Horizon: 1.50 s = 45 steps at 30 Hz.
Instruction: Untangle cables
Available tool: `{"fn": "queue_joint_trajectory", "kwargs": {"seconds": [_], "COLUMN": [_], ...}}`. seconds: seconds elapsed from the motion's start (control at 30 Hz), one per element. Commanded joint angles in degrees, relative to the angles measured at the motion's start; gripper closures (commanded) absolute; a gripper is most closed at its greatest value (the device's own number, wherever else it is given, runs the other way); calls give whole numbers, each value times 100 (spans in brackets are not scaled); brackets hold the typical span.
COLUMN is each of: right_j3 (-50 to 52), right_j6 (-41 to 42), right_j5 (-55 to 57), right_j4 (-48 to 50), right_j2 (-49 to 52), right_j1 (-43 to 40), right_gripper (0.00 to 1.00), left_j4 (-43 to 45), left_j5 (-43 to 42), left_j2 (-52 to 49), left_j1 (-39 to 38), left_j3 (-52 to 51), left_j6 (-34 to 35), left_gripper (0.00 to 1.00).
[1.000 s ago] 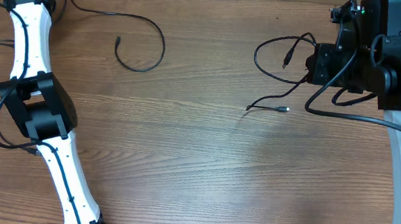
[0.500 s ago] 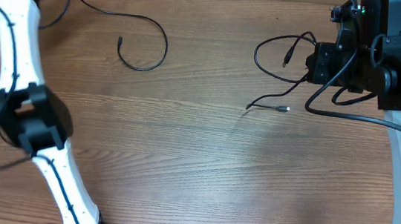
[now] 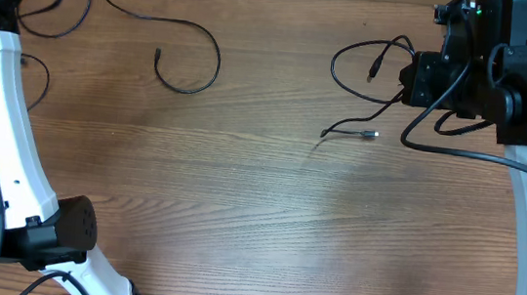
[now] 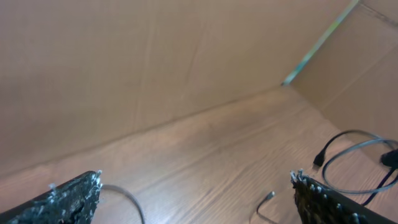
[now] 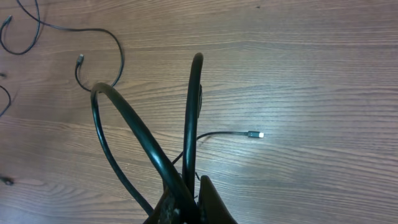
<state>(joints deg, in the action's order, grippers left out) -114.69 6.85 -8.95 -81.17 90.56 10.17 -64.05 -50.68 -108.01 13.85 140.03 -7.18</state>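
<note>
Right wrist: right hand [image 5: 189,200] clamps cables [image 5: 193,106]; left hand [image 4: 196,196] spread wide.

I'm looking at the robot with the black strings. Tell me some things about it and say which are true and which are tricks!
1. The left gripper has its fingers spread wide open. True.
2. The right gripper is open and holds nothing. False: it is shut on the right cable, which loops out from its fingers.
3. The two cables are knotted together in the middle of the table. False: the left cable lies far from the right cable, with bare wood between them.
4. The table has a wood-grain top. True.
</note>
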Motion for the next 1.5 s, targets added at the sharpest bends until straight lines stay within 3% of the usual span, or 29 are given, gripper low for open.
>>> {"fn": "queue_joint_trajectory", "kwargs": {"seconds": [0.0, 0.13, 0.37, 0.6, 0.77, 1.0, 1.47], "right_j3": [-103, -103, -103, -103, -103, -103, -103], "right_j6": [-79, -608, -496, -101, -68, -68, 365], "right_j5": [-208, -1093, -1064, -765, -763, -789, -1906], "right_j4": [35, 81, 431, 1110, 1499, 1853, 3628], "right_j2": [-31, -31, 72, 586, 1134, 1397, 2350], "right_j1": [-13, 197, 1467, 2551, 2889, 2914, 3265], "right_gripper": [96, 96, 96, 96, 96, 96, 96], "left_j4": [-219, -378, -684, -767, -699, -623, -866], "left_j5": [625, 1961, 3657, 4378, 5077, 5283, 5134], "left_j2": [380, 1121, 2267, 3106, 3672, 4059, 3827], "left_j1": [37, 37, 37, 37, 37, 37, 37], "left_j3": [-24, -24, -24, -24, -24, -24, -37], "left_j6": [-402, -444, -433, -415, -417, -442, -136], "left_gripper": [0, 0, 0, 0, 0, 0, 0]}}
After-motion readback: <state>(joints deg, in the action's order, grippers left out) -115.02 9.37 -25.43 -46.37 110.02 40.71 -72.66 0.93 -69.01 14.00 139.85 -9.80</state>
